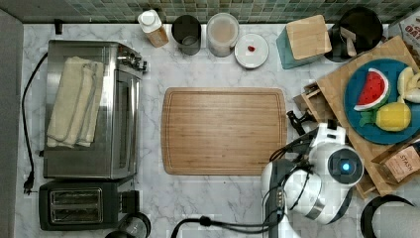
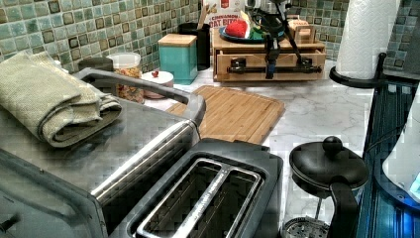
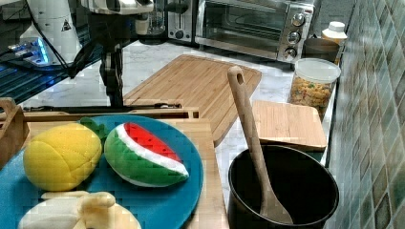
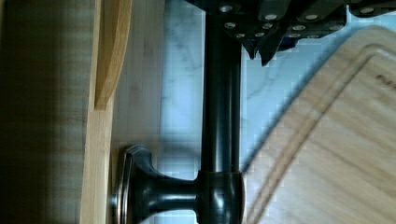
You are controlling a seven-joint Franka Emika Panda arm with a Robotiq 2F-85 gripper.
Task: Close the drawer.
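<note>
The drawer (image 1: 313, 99) sits under the wooden top with the blue fruit plate, pulled out a little, so a strip of its inside shows in the top view. Its light wood front (image 2: 257, 58) carries a long black bar handle (image 2: 292, 69). My gripper (image 2: 270, 69) hangs straight down in front of that handle, near its middle. In the wrist view the fingertips (image 4: 256, 49) are together, just beside the bar (image 4: 222, 116) on the cutting-board side, with nothing between them. The drawer front (image 4: 95, 154) lies just beyond the bar. In the right view the gripper (image 3: 113, 95) stands by the drawer rim (image 3: 143, 113).
A large cutting board (image 1: 224, 131) lies right in front of the drawer. A toaster oven (image 1: 89, 109) and toaster (image 1: 79, 206) fill the top view's left. Jars and a teal canister (image 1: 304, 39) line the back wall. A black pot (image 3: 282, 191) holds a wooden spoon.
</note>
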